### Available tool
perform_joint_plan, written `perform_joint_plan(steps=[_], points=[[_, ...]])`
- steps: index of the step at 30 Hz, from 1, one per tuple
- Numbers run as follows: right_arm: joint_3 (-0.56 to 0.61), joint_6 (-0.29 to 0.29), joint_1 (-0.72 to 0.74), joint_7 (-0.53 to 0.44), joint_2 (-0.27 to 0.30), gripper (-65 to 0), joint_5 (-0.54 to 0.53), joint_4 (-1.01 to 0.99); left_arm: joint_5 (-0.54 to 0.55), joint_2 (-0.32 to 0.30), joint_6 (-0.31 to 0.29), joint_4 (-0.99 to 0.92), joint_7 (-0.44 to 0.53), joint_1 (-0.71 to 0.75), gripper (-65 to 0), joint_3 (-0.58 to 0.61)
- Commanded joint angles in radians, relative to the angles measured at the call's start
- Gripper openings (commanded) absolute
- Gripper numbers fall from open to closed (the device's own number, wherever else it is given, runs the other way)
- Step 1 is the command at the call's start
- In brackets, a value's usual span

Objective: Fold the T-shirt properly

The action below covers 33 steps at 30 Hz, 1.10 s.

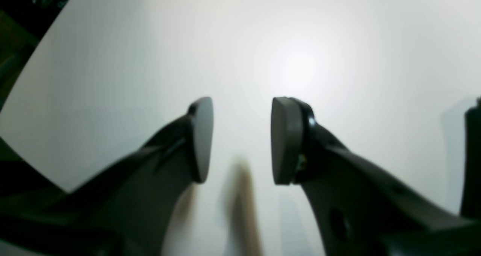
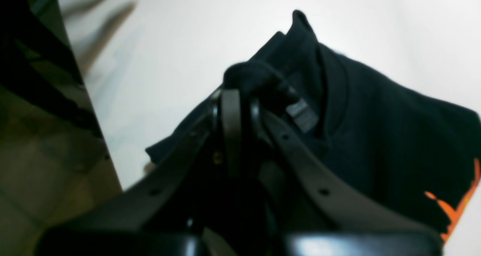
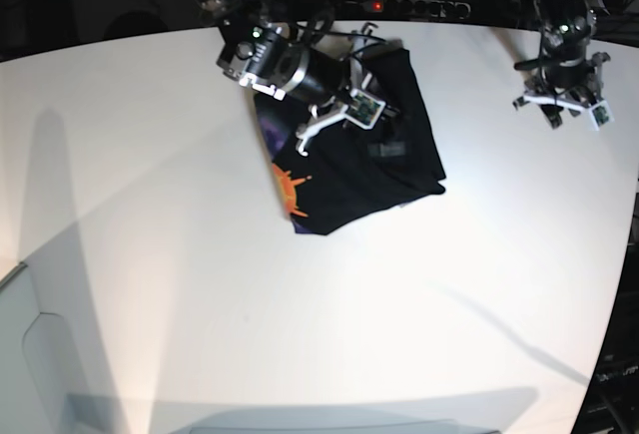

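Right gripper (image 2: 240, 113) jaws clamped on the limp, light T-shirt (image 3: 349, 170) near its collar; left gripper (image 1: 240, 139) jaws apart, empty.

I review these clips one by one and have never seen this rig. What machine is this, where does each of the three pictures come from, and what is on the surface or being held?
This is a robot with two arms over a white table. The base view looks down from overhead; the other two come from cameras on each wrist, looking past the gripper. A crumpled black cloth T-shirt with an orange print lies at the table's far side. The right gripper, on the left in the overhead view, is shut on a bunch of the shirt near its collar. The left gripper, on the right in the overhead view, is open and holds nothing; its camera sees mostly bare table beneath.
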<state>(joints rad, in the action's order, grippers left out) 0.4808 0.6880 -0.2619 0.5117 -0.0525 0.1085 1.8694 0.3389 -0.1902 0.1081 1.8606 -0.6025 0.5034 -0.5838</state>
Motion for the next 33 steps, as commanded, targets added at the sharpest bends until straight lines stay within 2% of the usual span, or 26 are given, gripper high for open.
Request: perform_joint_plan(steps=[1, 5, 7, 14, 17, 23, 25, 28, 31, 33], points=[[0.005, 0.01, -0.007, -0.029, -0.01, -65.0, -0.02, 0.029, -0.004, -0.012, -0.002, 0.015, 0.02, -0.002, -40.2, -0.014], [0.008, 0.01, -0.046, -0.029, -0.01, -64.0, -0.02, 0.042, -0.004, -0.01, -0.002, 0.018, 0.02, -0.002, -40.2, -0.02], [0.028, 0.01, -0.053, -0.026, -0.007, -59.8, -0.02, 0.035, -0.004, -0.012, -0.002, 0.018, 0.02, -0.004, -40.2, -0.02], [0.197, 0.01, -0.053, -0.023, 0.076, -39.6, -0.019, 0.034, -0.004, -0.01, -0.002, 0.02, 0.017, -0.024, -40.2, -0.018], [0.223, 0.01, -0.052, -0.023, 0.093, -35.3, -0.019, 0.029, -0.004, -0.012, -0.002, 0.02, 0.017, -0.024, -40.2, -0.018], [0.108, 0.01, -0.044, -0.029, 0.096, -34.8, -0.019, 0.039, -0.004, -0.005, -0.005, 0.02, 0.02, -0.022, -40.1, -0.018], [0.051, 0.01, -0.037, -0.029, 0.095, -34.8, -0.02, 0.052, 0.007, 0.004, -0.061, 0.02, 0.02, -0.022, -40.1, -0.018], [-0.014, 0.01, -0.027, -0.029, 0.095, -34.8, -0.022, 0.074, 0.093, 0.051, -0.16, 0.02, 0.017, -0.025, -40.1, -0.018], [-0.077, 0.01, -0.009, -0.029, 0.092, -34.7, -0.023, 0.088, 0.153, 0.094, -0.167, 0.02, 0.013, -0.065, -39.9, -0.014], [-0.11, 0.01, -0.007, -0.029, 0.092, -34.7, -0.023, 0.091, 0.174, 0.137, -0.167, 0.023, 0.011, -0.085, -36.2, -0.006]])
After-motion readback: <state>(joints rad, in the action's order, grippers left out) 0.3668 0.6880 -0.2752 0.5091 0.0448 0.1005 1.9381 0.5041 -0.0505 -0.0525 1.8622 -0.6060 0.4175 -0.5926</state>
